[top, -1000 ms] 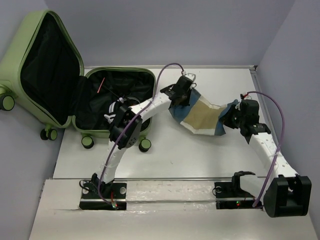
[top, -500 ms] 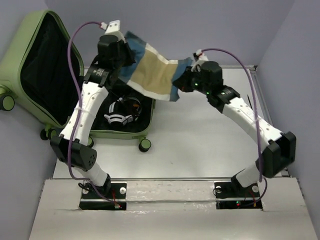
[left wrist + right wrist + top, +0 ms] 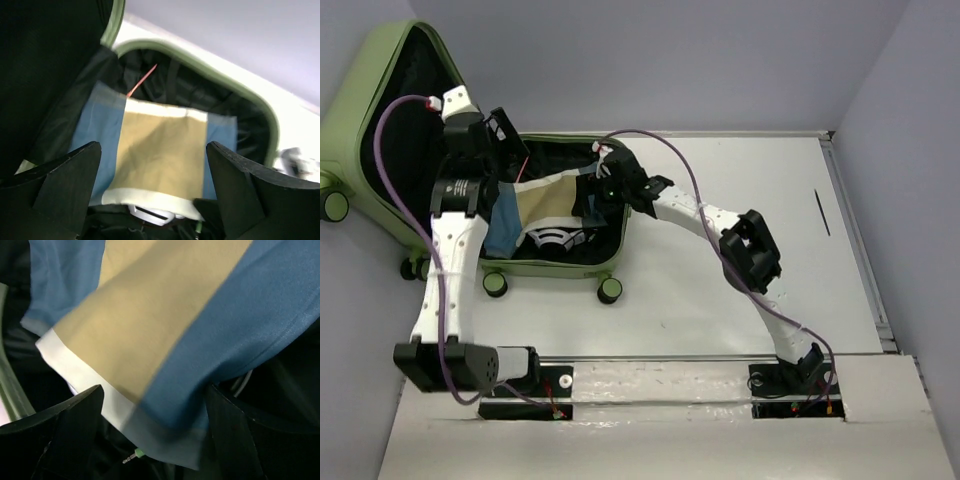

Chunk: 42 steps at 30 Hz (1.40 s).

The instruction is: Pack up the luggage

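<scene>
Your luggage [image 3: 608,262] lies open at the table's [image 3: 740,180] far-left corner, a blue-and-tan cloth [image 3: 545,203] draped over headphones [image 3: 555,240] inside, left gripper [image 3: 153,145] and right gripper [image 3: 155,387] both spread wide over it, gripping nothing.

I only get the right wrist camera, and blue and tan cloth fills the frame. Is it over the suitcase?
Observer: Yes. From the top view, the cloth is spread inside the half of the open suitcase that lies flat on the table.
Operator: Is the left gripper gripping it?
Observer: No. The left wrist view shows the left gripper with its fingers wide apart and the cloth lying beyond them.
Operator: Anything underneath?
Observer: A black-and-white item shows just past the cloth's near edge in the top view.
</scene>
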Tool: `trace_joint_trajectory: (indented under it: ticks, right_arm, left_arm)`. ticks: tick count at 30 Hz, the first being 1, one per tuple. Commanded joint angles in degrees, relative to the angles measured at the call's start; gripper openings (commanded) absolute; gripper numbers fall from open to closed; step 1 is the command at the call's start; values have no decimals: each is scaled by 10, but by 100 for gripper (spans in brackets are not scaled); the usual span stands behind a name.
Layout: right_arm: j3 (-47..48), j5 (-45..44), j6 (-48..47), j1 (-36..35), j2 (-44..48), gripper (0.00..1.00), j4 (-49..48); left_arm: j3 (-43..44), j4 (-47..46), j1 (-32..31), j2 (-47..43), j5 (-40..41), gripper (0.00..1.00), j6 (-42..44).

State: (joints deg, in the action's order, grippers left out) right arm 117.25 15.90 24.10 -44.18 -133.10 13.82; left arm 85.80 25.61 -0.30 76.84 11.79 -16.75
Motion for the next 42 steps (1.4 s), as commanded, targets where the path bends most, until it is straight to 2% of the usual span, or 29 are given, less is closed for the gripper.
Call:
trace_joint_trajectory:
  ticks: [1, 4, 10, 11, 13, 15, 18, 20, 24, 27, 32, 33, 34, 35, 38, 42]
  right_arm:
    - [25, 13, -21, 9, 57, 87, 9]
    - [16, 9, -37, 4, 85, 87, 15]
    - [-25, 11, -59, 4, 154, 87, 16]
    - [-33, 11, -63, 4, 164, 87, 16]
    - [-61, 13, -70, 4, 194, 87, 16]
    - [-83, 23, -76, 4, 215, 87, 15]
    - [-134, 33, -92, 4, 249, 87, 9]
    - [-183, 24, -99, 4, 275, 88, -3]
    - [-258, 21, -109, 4, 305, 88, -25]
    - [-293, 19, -112, 4, 312, 89, -35]
    - [-327, -49, -107, 9, 310, 89, -44]
    - [-328, -62, -103, 9, 306, 89, -44]
    - [-329, -77, -100, 9, 297, 89, -44]
    - [-329, -94, -92, 16, 293, 88, -44]
    - [-336, -111, -78, 21, 288, 88, -46]
    - [-341, -126, -74, 55, 324, 85, -48]
  left_arm:
    - [-4, -16, -26, -142, 45, 97, -5]
    - [-44, 1, -36, -209, 88, 95, -20]
    - [-145, 25, -36, -342, 289, 93, -29]
    - [-158, 25, -35, -354, 353, 93, -28]
    - [-199, 22, -35, -374, 427, 94, -14]
    - [-221, 16, -34, -369, 452, 94, -7]
    - [-223, -26, -4, -326, 444, 94, 48]
    - [-187, -17, 73, -265, 417, 94, 34]
    - [-159, -42, 148, -207, 392, 94, 35]
    - [-125, -34, 154, -143, 416, 94, 35]
    - [-105, -54, 157, -122, 409, 92, 52]
    - [-106, -57, 157, -120, 410, 89, 57]
    - [-105, -60, 157, -116, 410, 79, 59]
    - [-104, -59, 156, -114, 404, 78, 57]
    - [-110, -62, 153, -117, 391, 78, 49]
    - [-139, -73, 133, -145, 365, 90, 40]
